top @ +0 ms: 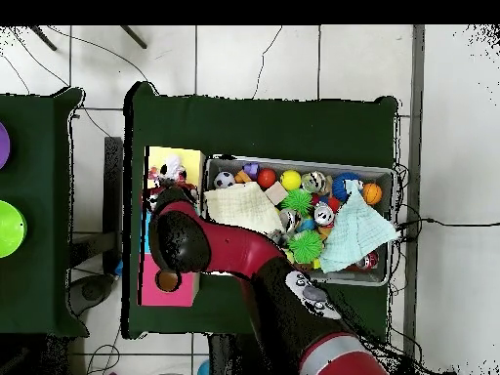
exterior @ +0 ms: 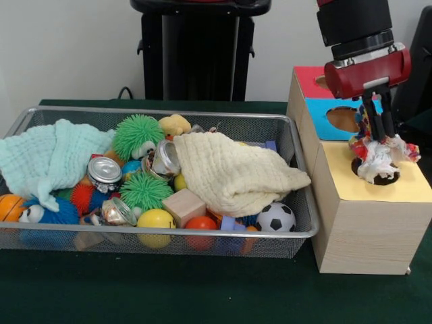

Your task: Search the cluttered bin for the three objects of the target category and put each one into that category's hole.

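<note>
One crumpled plastic wrapper [exterior: 378,157] (white with coloured patches) is pinched in my gripper [exterior: 380,135], right over the dark hole [exterior: 375,177] in the yellow top of the wooden box [exterior: 368,229]. Left of the box, the wire bin [exterior: 302,226] holds a cream cloth [exterior: 233,172] and balls.

A robot lab: a red arm [top: 244,256] on a pedestal, green-covered table [exterior: 202,290] at frame bottom, tiled floor [top: 254,59] with trailing cables [top: 444,223] at right.
</note>
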{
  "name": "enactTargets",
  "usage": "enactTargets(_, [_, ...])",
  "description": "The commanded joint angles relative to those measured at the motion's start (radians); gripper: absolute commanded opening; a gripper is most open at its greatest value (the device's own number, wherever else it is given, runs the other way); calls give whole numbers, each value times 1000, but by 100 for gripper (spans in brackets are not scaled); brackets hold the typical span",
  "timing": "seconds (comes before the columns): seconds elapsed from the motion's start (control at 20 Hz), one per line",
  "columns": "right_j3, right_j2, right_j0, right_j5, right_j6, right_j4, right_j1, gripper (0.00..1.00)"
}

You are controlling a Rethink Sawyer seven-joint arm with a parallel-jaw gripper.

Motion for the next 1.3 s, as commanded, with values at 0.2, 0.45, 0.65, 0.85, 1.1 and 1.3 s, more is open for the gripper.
enactTargets(0.2, [-121, -230, 99, -67, 188, 54, -6, 0])
enactTargets(0.45, [-133, -237, 103, -49, 205, 48, 1, 0])
enactTargets(0.65, [-140, -244, 107, -59, 215, 43, 6, 0])
enactTargets(0.85, [-149, -266, 125, -68, 222, 47, 10, 0])
enactTargets(1.1, [-160, -277, 133, -62, 227, 48, 16, 0])
enactTargets(1.3, [-159, -265, 127, -51, 238, 43, 28, 0])
